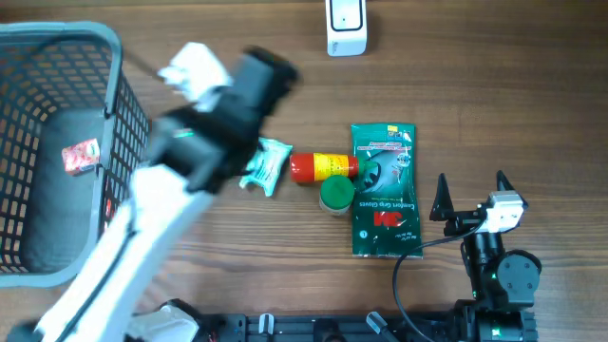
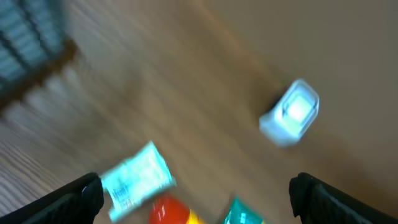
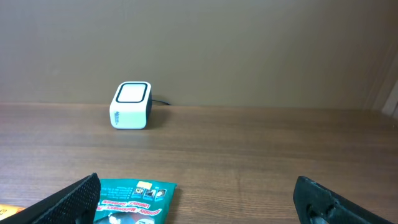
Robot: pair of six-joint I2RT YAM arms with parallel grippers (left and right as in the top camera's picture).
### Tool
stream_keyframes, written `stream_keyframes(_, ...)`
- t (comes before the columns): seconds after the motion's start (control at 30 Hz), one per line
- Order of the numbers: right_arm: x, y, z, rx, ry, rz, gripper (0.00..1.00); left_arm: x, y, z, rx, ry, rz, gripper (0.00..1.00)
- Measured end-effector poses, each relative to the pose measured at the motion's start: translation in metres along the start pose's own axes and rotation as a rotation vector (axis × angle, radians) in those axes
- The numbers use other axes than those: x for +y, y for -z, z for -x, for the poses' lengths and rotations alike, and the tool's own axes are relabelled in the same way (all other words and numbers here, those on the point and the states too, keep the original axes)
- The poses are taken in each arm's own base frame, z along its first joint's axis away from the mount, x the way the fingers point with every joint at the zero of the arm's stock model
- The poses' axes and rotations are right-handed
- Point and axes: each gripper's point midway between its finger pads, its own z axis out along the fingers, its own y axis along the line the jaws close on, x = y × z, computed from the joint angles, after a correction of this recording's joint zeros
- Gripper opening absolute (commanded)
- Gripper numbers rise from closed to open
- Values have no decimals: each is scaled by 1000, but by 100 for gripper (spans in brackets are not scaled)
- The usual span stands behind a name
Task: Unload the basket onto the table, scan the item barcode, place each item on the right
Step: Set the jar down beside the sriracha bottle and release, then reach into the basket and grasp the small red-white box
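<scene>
Left gripper (image 2: 196, 185) and right gripper (image 1: 471, 180) both gape wide, holding nothing; the small packet (image 1: 266, 166), bottle (image 1: 323, 167) and glove pack (image 1: 384, 190) lie mid-frame below the scanner (image 1: 346, 27) at top centre, so any grasp ought to leave the barcode uncovered and facing it.

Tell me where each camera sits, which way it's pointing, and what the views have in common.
Overhead: above the table, looking straight down on the basket, green packet and white scanner; the blurred left arm and the right gripper show.
Left wrist: on the left arm, angled down at the table, blurred; the open left gripper frames the bottom corners.
Right wrist: low over the table, facing level toward the scanner; the open right gripper frames the bottom corners.
Shared: all three show the scanner and packet.
</scene>
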Motion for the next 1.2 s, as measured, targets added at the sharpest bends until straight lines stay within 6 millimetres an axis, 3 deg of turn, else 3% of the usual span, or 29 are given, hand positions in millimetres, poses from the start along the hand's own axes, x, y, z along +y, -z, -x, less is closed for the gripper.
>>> stream_keyframes(0.13,0,0,0,0,0,0,100,36,22,63,-94,133,-6,100)
stream_keyframes(0.3,0,0,0,0,0,0,100,82,79,143,-295,293,-60,100)
stream_keyframes(0.37,0,0,0,0,0,0,100,106,97,165,-376,354,-41,100)
stream_keyframes(0.5,0,0,0,0,0,0,100,158,106,186,-460,456,103,100)
stream_keyframes(0.53,0,0,0,0,0,0,100,173,102,187,-458,483,161,92)
stream_keyframes(0.63,0,0,0,0,0,0,100,213,75,182,-398,558,344,89)
stream_keyframes(0.67,0,0,0,0,0,0,99,226,57,182,-362,589,406,91)
stream_keyframes(0.83,0,0,0,0,0,0,100,262,-18,175,-190,684,549,94)
stream_keyframes(0.87,0,0,0,0,0,0,100,261,-23,173,-170,694,542,94)
stream_keyframes(0.97,0,0,0,0,0,0,100,285,-67,163,-62,751,609,95)
stream_keyframes(1.2,0,0,0,0,0,0,100,325,-129,144,76,833,704,100)
